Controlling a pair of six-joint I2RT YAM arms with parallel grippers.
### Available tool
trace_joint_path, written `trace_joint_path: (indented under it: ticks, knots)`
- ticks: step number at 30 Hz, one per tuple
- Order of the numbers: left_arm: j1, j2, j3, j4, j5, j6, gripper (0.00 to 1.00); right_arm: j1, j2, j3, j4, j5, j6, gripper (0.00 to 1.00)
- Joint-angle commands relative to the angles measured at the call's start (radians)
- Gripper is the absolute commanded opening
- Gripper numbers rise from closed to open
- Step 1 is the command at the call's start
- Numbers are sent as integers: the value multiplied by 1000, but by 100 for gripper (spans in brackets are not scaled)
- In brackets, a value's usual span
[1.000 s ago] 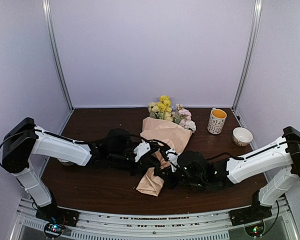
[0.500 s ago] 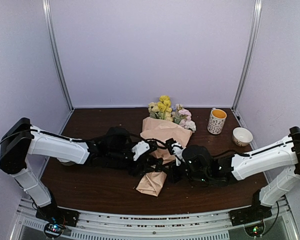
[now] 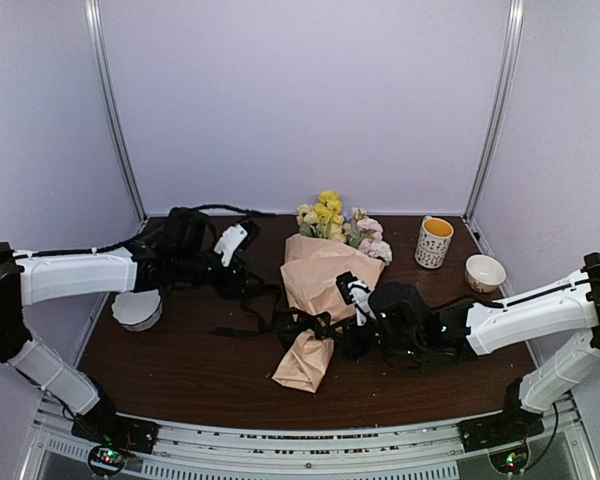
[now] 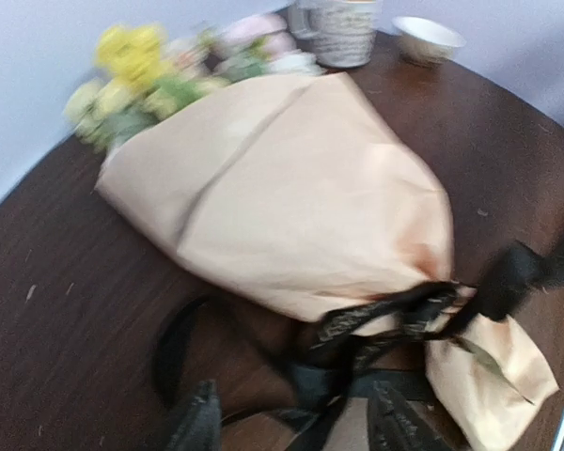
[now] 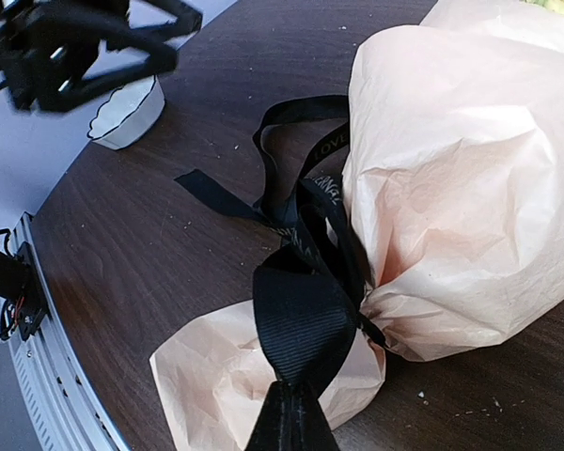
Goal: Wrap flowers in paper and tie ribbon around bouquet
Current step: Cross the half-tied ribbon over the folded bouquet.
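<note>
The bouquet (image 3: 325, 275) lies on the dark table as a tan-peach paper (image 4: 301, 197) cone. Its flowers (image 3: 330, 215), yellow, pink and cream, show at the far wide end. The black ribbon (image 3: 300, 325) is knotted around the narrow neck, with loose loops trailing left. My right gripper (image 3: 352, 335) sits just right of the neck, shut on a ribbon (image 5: 305, 310) loop that runs into its fingertips. My left gripper (image 3: 242, 280) hangs open, a little left of the bouquet. Loose ribbon (image 4: 376, 319) lies ahead of its spread fingers, and nothing is pinched.
A patterned mug (image 3: 433, 242) and a small bowl (image 3: 484, 272) stand at the back right. A white scalloped bowl (image 3: 137, 310) sits by the left table edge, under the left arm. Metal frame posts rise at both back corners.
My left gripper has opened, let go of the ribbon and swung up and back to the left, uncovering the white bowl. My right gripper closed on the ribbon and shifted slightly right.
</note>
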Motion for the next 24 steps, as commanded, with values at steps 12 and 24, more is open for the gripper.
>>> trace_joint_path:
  ticks: [12,24]
  knots:
    - [148,434,304,-305,-171,-199,69,-5,9,32,-27,-23,-20,0]
    - [144,377,284,-371,-176,-161,0,-24,-12,47,-47,-29,-14,0]
